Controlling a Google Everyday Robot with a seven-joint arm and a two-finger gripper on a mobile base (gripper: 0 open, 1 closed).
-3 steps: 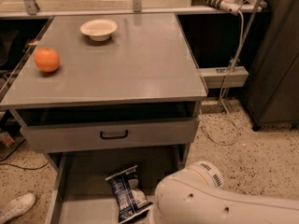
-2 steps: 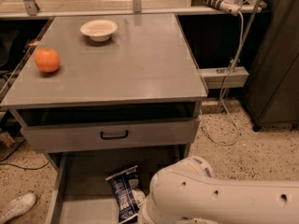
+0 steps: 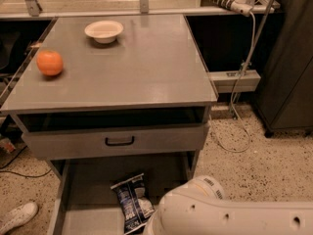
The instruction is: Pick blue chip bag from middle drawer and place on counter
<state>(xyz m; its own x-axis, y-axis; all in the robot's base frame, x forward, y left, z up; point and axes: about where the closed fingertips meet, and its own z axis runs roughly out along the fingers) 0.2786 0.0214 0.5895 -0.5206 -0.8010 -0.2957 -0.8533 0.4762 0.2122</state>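
The blue chip bag point(image 3: 133, 204) lies flat on the floor of the middle drawer point(image 3: 90, 192), which stands pulled out at the bottom of the cabinet. The bag sits right of the drawer's centre, lengthwise front to back, its top end towards the cabinet. Its near end looks to be covered by the robot's white arm point(image 3: 230, 214), which fills the lower right corner just beside it.

The gripper itself is out of sight, somewhere past that arm link or below the picture's edge, so its state cannot be told.

Above the open drawer, 1 closed drawer front point(image 3: 73, 143) carries a black handle point(image 3: 120, 141). On the counter point(image 3: 142, 67) rest 2 things, well apart from each other: an orange point(image 3: 50, 62) near the left edge and a white bowl point(image 3: 103, 31) towards the back. A white shoe point(image 3: 17, 217) shows on the speckled floor at lower left.
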